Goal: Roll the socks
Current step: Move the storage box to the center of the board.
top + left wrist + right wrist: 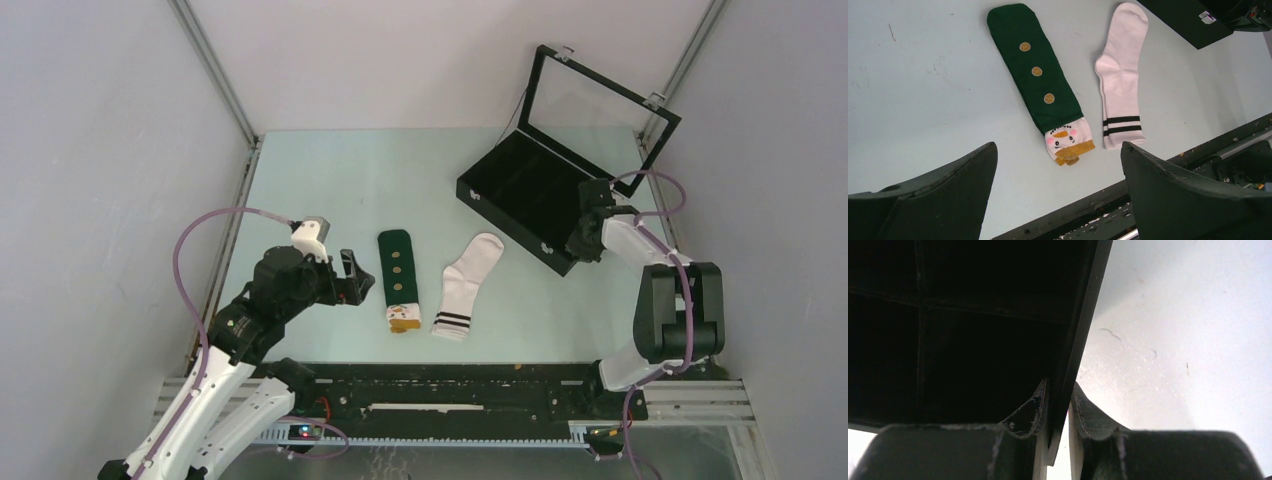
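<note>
**Case in one grip, nothing yet in the other**

My right gripper [1058,392] is clamped on the side wall of the black case [510,228], one finger inside and one outside. My left gripper [356,277] is spread wide and holds nothing. The green sock [396,270] lies flat just beyond its fingertips, its snowman end nearest me. The white sock [470,280] lies flat past that, near the green one but not touching it. Its toe points toward the case and my right gripper.

The worst slip I can see is moving my right arm toward the socks without letting go first. That would drag the case, and its near corner could sweep the white sock's toe.

On the left, both socks are thin and lie flush on the table. A shallow pinch may lift only the top layer, and the roll would then start crooked. A pushing approach could bunch the green sock sideways into the white one.
</note>
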You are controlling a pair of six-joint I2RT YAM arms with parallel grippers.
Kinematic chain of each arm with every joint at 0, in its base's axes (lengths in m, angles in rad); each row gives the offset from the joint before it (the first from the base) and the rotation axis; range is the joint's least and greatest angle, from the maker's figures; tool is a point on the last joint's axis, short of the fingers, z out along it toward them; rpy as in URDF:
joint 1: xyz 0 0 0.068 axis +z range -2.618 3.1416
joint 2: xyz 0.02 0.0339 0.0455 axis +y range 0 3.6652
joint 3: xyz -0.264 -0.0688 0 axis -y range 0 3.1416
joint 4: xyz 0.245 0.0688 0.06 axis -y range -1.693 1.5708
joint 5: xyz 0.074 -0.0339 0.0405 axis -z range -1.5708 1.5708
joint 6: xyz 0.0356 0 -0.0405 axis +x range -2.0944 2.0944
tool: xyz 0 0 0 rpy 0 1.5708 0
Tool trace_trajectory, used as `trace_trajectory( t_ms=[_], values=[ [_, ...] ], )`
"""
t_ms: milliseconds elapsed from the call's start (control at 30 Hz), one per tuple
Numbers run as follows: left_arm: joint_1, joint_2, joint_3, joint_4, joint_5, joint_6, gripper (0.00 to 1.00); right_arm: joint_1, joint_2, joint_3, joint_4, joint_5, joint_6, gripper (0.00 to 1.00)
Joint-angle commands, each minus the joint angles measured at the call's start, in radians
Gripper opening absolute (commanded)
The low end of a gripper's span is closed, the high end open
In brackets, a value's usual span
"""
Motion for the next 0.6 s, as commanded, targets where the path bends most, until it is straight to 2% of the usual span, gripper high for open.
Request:
trace_trajectory(
  t_ms=[0, 233, 567],
  values=[
    [0.004, 0.000, -0.014, 0.033, -0.014, 0.015, 0.97, 0.004, 0.030, 0.074, 0.138, -0.068, -0.143, 0.00],
    [0.004, -0.004, -0.015, 0.033, -0.015, 0.014, 0.97, -0.006, 0.111, 0.180, 0.103, -0.085, -0.252, 0.00],
    [0.004, -0.002, -0.015, 0.033, -0.014, 0.015, 0.97, -0.019, 0.276, 0.338, 0.077, -0.287, -0.434, 0.00]
  ],
)
